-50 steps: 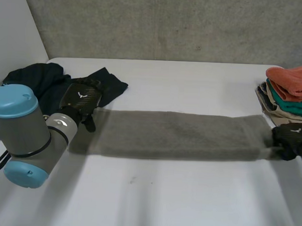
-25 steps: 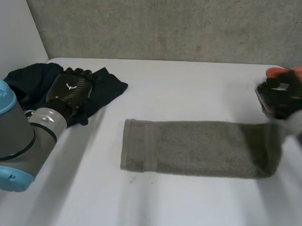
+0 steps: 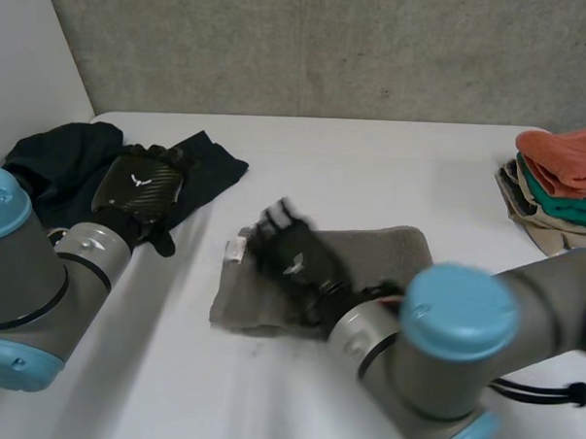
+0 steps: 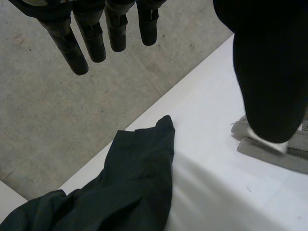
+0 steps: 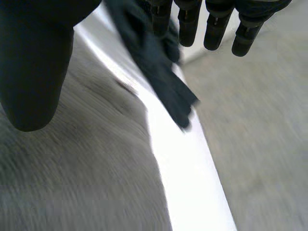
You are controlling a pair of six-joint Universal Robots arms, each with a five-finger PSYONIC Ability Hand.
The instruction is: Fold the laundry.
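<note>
Right hand (image 3: pixel 293 261), fingers spread, is hanging over the grey towel (image 3: pixel 397 249) near the table (image 3: pixel 373 165) middle; pressing flat would be setting the fold; left hand (image 3: pixel 139 187) is hovering open-fingered.

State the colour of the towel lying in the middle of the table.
The towel is grey-brown, seen best in the head view.

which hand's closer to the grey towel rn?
Right. The right hand is directly over the grey towel; the left hand hovers apart from it, above the dark garment.
</note>
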